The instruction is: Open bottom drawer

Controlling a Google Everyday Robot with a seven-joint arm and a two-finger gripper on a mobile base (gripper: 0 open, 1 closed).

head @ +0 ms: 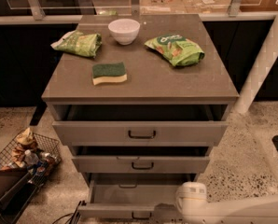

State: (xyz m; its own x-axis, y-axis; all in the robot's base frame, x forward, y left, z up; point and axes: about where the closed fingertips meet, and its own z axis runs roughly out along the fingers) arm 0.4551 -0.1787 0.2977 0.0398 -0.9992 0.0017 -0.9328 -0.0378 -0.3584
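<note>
My gripper is moving in the air by the right end of the pulled-out bottom drawer; its handle is just left. Grip: cannot tell. 2 upper drawers stand ajar above.

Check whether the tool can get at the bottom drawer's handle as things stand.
Probably yes. The tool is moving in the air by the right end of the bottom drawer, just right of its handle, with nothing visible between them. The drawer is already pulled out.
</note>
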